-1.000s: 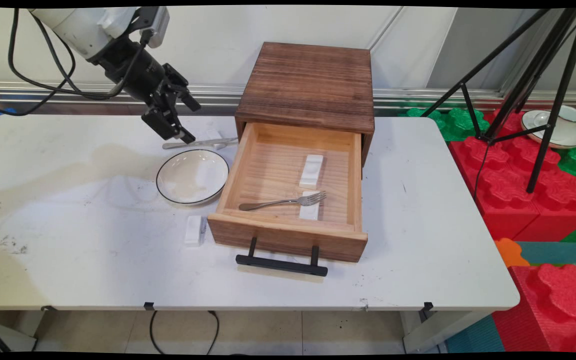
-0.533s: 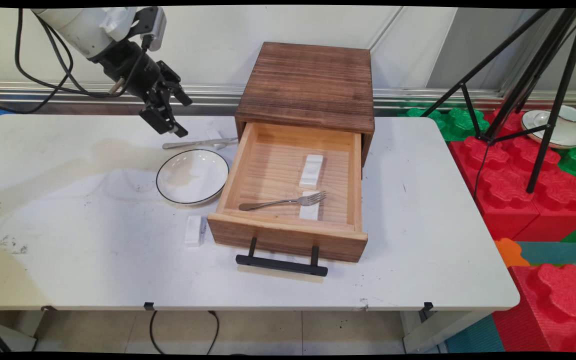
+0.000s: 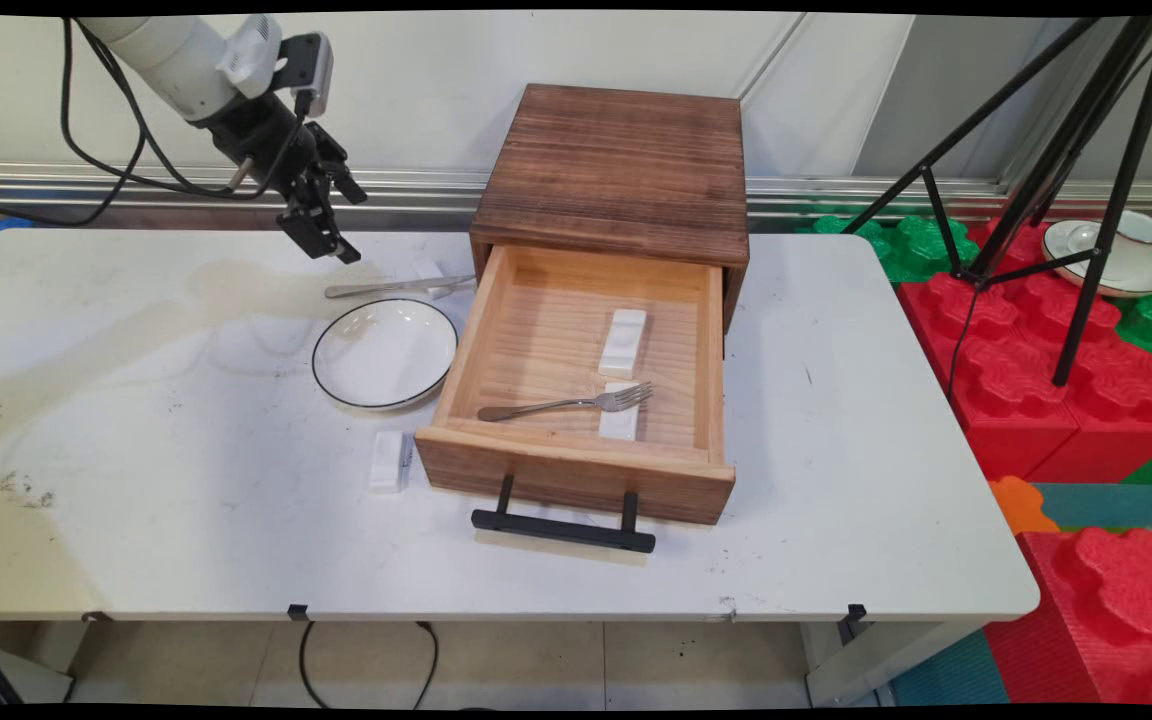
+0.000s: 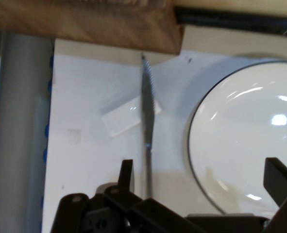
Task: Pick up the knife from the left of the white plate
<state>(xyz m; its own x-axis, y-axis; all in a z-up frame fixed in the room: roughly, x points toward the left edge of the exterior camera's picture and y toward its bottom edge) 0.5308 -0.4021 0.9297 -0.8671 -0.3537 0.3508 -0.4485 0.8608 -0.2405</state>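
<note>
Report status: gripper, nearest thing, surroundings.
Gripper open, empty, above the knife. Knife on table, tip on a white rest. Plate beside it, drawer open.

No legible text, label or number anywhere.

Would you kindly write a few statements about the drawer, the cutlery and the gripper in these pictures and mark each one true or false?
1. The drawer stands pulled open. True.
2. A fork lies inside the drawer. True.
3. The gripper is shut on the knife. False: it is open and empty, above the knife.
4. The plate sits inside the drawer. False: it rests on the table, left of the drawer.
5. Two white rests lie in the drawer. True.
</note>
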